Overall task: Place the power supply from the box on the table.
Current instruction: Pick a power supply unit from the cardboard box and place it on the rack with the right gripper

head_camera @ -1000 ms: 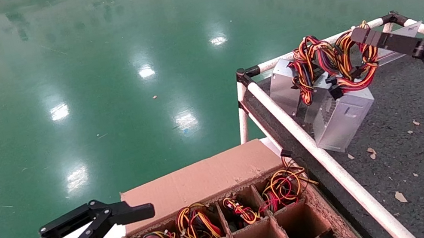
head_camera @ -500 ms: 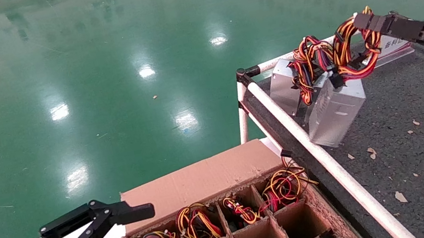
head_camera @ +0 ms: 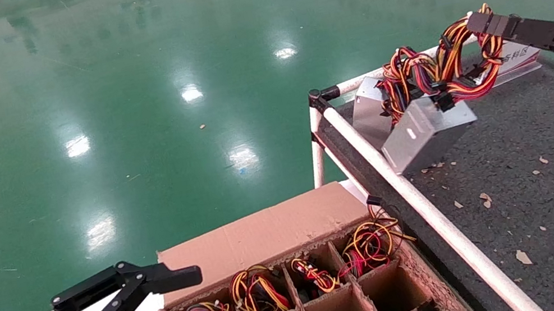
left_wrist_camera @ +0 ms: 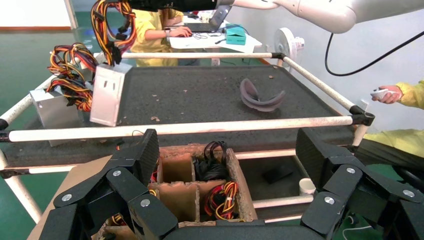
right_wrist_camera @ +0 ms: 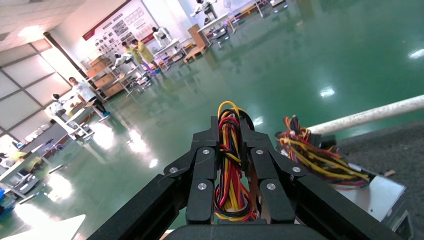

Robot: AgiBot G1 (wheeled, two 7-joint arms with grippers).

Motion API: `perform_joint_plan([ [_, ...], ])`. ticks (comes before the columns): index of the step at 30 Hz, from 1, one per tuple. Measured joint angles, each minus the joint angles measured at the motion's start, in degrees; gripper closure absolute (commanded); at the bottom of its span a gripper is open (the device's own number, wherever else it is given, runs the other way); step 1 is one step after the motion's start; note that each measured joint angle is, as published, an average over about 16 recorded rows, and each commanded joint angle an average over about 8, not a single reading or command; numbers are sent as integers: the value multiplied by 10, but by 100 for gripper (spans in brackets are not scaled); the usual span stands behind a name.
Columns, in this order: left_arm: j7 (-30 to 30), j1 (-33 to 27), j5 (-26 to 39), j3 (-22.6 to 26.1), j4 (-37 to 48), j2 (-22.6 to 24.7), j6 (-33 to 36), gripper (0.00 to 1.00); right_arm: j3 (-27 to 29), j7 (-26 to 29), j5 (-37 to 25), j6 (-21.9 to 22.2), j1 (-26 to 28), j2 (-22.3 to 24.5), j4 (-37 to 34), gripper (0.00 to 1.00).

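My right gripper (head_camera: 481, 22) (right_wrist_camera: 230, 122) is shut on the orange-yellow, red and black wire bundle (right_wrist_camera: 227, 170) of the power supply (head_camera: 429, 131) (left_wrist_camera: 107, 92). Its silver case hangs tilted from the wires over the far left corner of the table (head_camera: 545, 188), its low corner close to the felt by the rail. The box (head_camera: 267, 231) (left_wrist_camera: 237, 175) stands below the table's left side, with wire bundles in several cells. My left gripper (head_camera: 162, 281) (left_wrist_camera: 230, 150) is parked open above the box's near left, holding nothing.
A second silver unit (head_camera: 369, 111) with darker red and purple wires sits behind the hanging case in the table corner. The white rail (head_camera: 422, 204) runs between box and table. A dark curved object (left_wrist_camera: 260, 97) lies mid-table. Cardboard scraps (head_camera: 484, 199) dot the felt.
My right gripper has risen and drawn back slightly with the wires. The case, which stood on the table, has tipped up and now hangs tilted. The left arm has not moved.
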Motion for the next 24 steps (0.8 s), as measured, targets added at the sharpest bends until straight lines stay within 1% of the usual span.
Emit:
perform_joint_plan([
  [24, 0, 0, 0, 0, 0, 0, 0, 0, -13, -67, -19, -22, 38, -37, -107, 100],
])
